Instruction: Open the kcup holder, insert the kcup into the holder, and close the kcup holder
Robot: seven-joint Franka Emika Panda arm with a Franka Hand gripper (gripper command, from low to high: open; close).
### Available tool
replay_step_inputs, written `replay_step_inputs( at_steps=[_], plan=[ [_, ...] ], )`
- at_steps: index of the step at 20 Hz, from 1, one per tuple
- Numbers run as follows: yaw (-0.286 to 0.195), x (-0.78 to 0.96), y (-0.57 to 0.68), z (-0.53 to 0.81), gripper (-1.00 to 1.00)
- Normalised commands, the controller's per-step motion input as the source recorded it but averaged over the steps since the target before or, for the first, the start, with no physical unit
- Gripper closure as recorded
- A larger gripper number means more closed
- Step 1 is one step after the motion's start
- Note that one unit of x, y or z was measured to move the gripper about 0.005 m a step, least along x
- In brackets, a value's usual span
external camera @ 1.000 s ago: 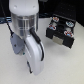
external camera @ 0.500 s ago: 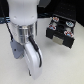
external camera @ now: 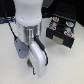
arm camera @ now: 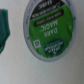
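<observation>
1. The gripper [external camera: 34, 64] hangs low over the white table [external camera: 65, 67], lower and nearer the camera than a second ago; whether its jaws are parted or clenched cannot be told from the exterior view, as the arm's body hides them.
2. In the wrist view the kcup [arm camera: 49, 30] fills much of the picture, lying flat on the table with its green lid facing the camera.
3. The gripper's teal fingertip shows just beside the pod.
4. Farther off, toward the exterior view's right, the kcup holder [external camera: 61, 31] stands unmoved, with pale-lidded pods [external camera: 56, 22] on top.
</observation>
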Motion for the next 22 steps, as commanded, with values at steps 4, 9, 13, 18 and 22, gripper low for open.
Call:
replay_step_inputs(
  at_steps=[4, 9, 13, 18, 22],
  plan=[
    [0.0, 0.0, 0.09, -0.13, -1.0],
    [0.0, 0.0, 0.04, -0.06, -1.0],
    [-0.029, 0.09, -0.04, -0.08, -1.0],
    [-0.091, 0.14, -0.07, -0.08, -1.0],
    [-0.114, 0.26, -0.05, -0.02, -1.0]
  ],
)
